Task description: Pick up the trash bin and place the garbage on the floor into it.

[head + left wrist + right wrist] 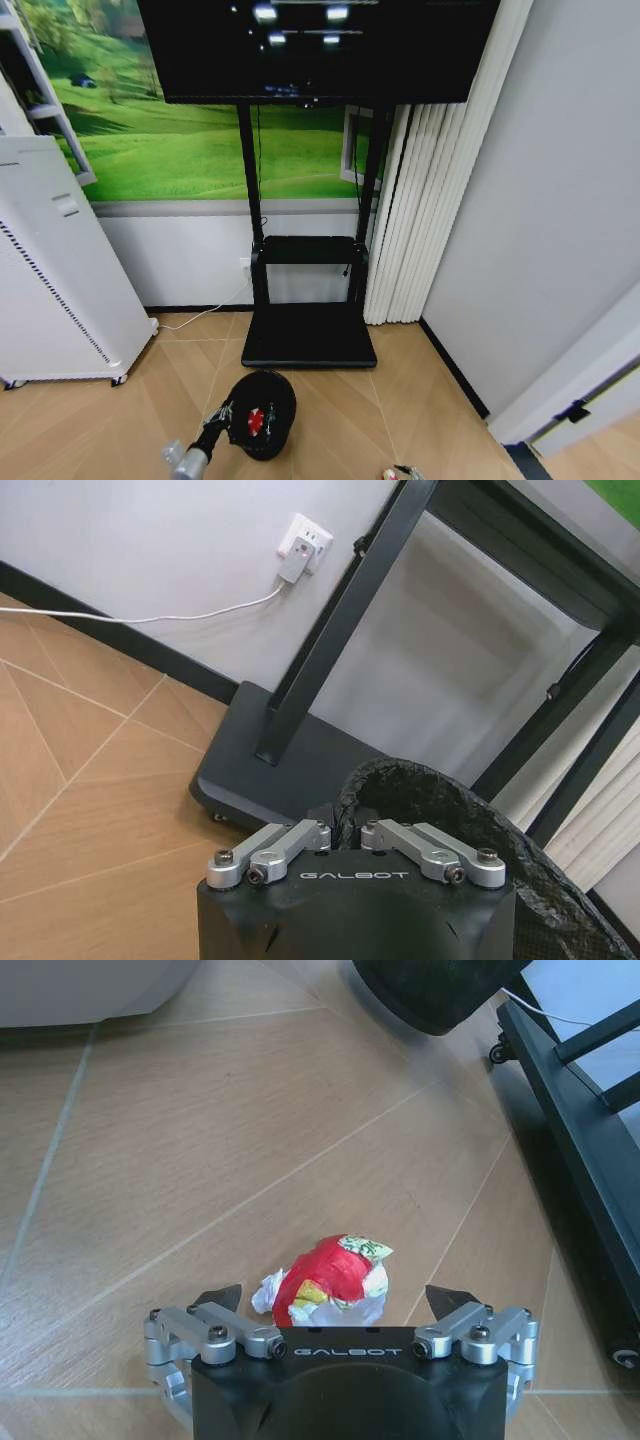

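The left tool is clamped on the trash bin, lifted, with 1 red wrapper inside. The right tool straddles, spread, another crumpled wrapper on the floor.

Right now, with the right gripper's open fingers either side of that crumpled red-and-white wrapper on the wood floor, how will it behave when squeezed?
The crumpled red-and-white wrapper looks like thin, creased film, so it will probably crush rather than resist. It seems light, so a fingertip of the right gripper could nudge it across the smooth wood floor. Its lumpy shape makes rolling unlikely.
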Controlling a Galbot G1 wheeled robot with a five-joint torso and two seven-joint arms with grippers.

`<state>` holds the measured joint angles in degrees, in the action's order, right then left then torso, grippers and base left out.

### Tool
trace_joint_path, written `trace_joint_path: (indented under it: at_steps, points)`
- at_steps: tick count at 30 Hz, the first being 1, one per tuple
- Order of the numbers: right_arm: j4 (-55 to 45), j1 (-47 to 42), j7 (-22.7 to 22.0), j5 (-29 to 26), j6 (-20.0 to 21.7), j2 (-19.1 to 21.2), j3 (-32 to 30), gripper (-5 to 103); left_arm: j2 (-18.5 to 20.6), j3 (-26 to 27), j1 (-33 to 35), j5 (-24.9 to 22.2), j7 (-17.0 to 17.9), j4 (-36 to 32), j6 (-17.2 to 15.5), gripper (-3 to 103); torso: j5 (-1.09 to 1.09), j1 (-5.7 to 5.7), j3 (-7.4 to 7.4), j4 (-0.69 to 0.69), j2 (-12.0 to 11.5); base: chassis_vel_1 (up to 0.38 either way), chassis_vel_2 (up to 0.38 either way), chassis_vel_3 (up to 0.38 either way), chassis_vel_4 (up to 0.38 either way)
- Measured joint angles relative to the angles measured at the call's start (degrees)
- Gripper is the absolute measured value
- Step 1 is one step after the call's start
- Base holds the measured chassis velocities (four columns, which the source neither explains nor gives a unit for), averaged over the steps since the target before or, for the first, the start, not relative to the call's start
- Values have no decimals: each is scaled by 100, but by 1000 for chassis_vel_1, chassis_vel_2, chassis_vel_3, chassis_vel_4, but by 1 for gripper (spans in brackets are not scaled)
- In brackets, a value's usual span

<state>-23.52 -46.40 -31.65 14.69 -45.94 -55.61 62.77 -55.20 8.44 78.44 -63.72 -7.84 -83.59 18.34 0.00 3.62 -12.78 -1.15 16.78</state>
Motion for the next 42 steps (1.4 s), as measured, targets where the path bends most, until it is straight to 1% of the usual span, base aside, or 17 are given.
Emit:
trace_joint_path:
  at_steps: [4, 6, 7, 9, 11, 12, 15, 16, 17, 18, 19, 21, 22, 23, 27, 35, 42]
  points:
    - [12, 26, 29, -25, 0, -4, 51, 100, 15, -4, -13, -17, -8, 7, 0, 7, 0, 0, 0, 0, 0, 0, 0, 0, 0]
    - [7, 49, 45, -32, 0, -10, 74, 92, 38, -3, -38, -34, -15, 20, 0, 7, 1, 0, 0, 0, 0, 0, 0, 0, 0]
    - [7, 49, 45, -32, 0, -10, 74, 92, 38, -3, -38, -34, -15, 20, 0, 7, 1, 0, 0, 0, 0, 0, 0, 0, 0]
    - [-5, 54, 50, -32, 0, -11, 81, 87, 40, -3, -43, -39, -16, 25, 0, 7, 1, 0, 0, 0, 0, 0, 0, 0, 0]
    - [-21, 55, 67, -39, 0, -10, 99, 77, 37, -2, -45, -44, -18, 26, 0, 7, 0, 0, 0, -1, 0, 0, 0, 0, 0]
    - [-21, 55, 67, -39, 0, -10, 99, 77, 37, -2, -45, -44, -18, 26, 0, 7, 0, 0, 0, -1, 0, 0, 0, 0, 0]
    - [-20, 52, 98, -54, 0, 3, 102, 60, 33, -3, -50, -48, -18, 25, 0, 7, -1, 0, 0, -1, 0, 0, 0, 0, 0]
    - [-20, 52, 98, -54, 0, 3, 102, 60, 33, -3, -50, -48, -18, 25, 0, 7, -1, 0, 0, -1, 0, 0, 0, 0, 0]
    - [-19, 49, 108, -60, 0, 5, 97, 54, 30, -4, -52, -48, -18, 26, 0, 7, 0, 0, 0, -1, 0, 0, 0, 0, 0]
    - [-16, 44, 113, -62, 0, 5, 90, 54, 23, -4, -53, -47, -19, 29, 0, 7, 0, 0, 0, 0, 0, 0, 0, 0, 0]
    - [-15, 38, 117, -66, -1, 6, 82, 49, 16, -8, -53, -47, -20, 33, 0, 7, 0, 0, 0, 0, 0, 0, 0, 0, 0]
    - [-15, 38, 117, -66, -1, 6, 82, 49, 16, -8, -53, -47, -20, 33, 0, 7, 0, 0, 0, 0, 0, 0, 0, 0, 0]
    - [-33, 23, 140, -104, -2, 18, 81, 38, 9, -16, -52, -48, -28, 34, 0, 7, 0, 0, 0, 0, 0, 0, 0, 0, 0]
    - [-42, 15, 141, -121, -2, 17, 77, 34, -6, -16, -51, -47, -30, 36, 0, 7, 0, 0, 0, -1, 0, 0, 0, 0, 0]
    - [-63, 9, 140, -135, -3, 17, 68, 25, -14, -20, -49, -42, -34, 38, 0, 7, 0, 0, 0, -1, 0, 0, 0, 0, 0]
    - [-176, 75, 70, -138, -4, 77, 45, 25, -4, -13, -51, -43, -38, 35, 0, 7, 0, 0, 0, -1, 0, 0, 0, 0, 0]
    - [-496, 323, -150, -145, -8, 300, -40, 24, 58, 1, -109, -62, -35, 49, -2, 7, 2, 0, 0, -2, 0, 0, 0, 0, 0]
